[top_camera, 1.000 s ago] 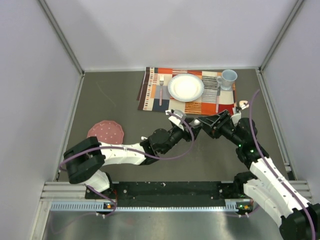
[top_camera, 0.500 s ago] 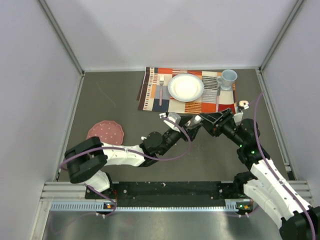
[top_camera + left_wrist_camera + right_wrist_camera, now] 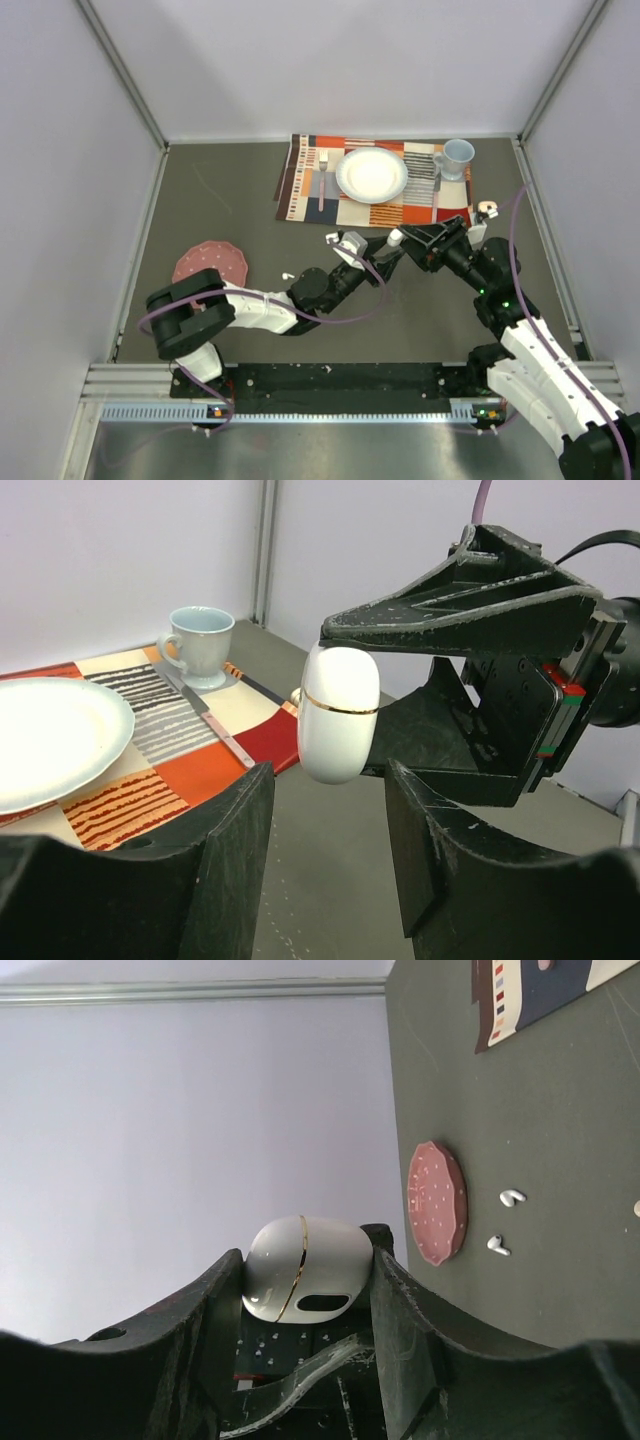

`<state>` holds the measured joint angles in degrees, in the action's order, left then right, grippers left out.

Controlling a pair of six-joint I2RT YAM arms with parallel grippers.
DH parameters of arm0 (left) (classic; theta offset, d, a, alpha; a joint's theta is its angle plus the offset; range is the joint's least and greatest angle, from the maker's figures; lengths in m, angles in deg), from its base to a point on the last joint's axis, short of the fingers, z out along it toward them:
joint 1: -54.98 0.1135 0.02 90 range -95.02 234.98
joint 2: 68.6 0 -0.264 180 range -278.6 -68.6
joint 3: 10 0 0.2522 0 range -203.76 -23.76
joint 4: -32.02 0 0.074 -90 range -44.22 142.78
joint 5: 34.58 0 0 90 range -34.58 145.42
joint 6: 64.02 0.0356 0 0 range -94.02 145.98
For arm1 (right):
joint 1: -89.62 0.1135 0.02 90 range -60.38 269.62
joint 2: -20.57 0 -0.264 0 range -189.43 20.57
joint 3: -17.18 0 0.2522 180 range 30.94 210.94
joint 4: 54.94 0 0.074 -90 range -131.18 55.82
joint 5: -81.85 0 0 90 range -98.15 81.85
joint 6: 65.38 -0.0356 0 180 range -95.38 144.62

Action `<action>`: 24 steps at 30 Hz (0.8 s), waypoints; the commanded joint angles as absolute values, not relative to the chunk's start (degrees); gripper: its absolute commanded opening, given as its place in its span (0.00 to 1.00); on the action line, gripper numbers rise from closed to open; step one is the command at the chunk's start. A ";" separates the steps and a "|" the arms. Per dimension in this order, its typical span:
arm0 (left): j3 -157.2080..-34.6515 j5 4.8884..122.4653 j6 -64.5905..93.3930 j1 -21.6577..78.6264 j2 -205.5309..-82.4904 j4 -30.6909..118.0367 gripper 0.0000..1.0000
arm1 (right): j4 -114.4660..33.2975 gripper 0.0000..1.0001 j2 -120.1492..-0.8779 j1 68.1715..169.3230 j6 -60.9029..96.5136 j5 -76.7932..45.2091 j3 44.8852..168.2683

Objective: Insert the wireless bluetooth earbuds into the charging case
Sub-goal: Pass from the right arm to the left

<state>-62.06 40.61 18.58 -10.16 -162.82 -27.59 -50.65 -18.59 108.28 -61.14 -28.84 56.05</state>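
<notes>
Two earbuds seen | charging case partly hidden in right jaws

Two black fingers of the left gripper stand apart at the bottom of the view, grey table showing between them. Just beyond their tips the right gripper clamps a white charging case (a thin gold seam rings it). Behind, on a patchwork placemat, sit a white plate, a knife and a pale blue cup.

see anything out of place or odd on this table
Two white earbuds lie loose on the bare table beside the pink coaster, away from the charging case, which the right gripper holds in the air.
</notes>
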 commanded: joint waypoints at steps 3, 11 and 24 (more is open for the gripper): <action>-63.13 40.65 20.88 -10.14 -164.40 -39.73 0.52 | -54.01 0.34 -18.63 109.04 -61.60 -29.33 55.64; -63.66 41.18 21.59 -10.23 -165.02 -42.72 0.53 | -54.28 0.34 -18.98 109.13 -61.51 -29.42 55.29; -61.03 40.83 20.45 -10.32 -162.83 -43.43 0.54 | -53.83 0.35 -19.16 109.05 -60.72 -28.54 55.29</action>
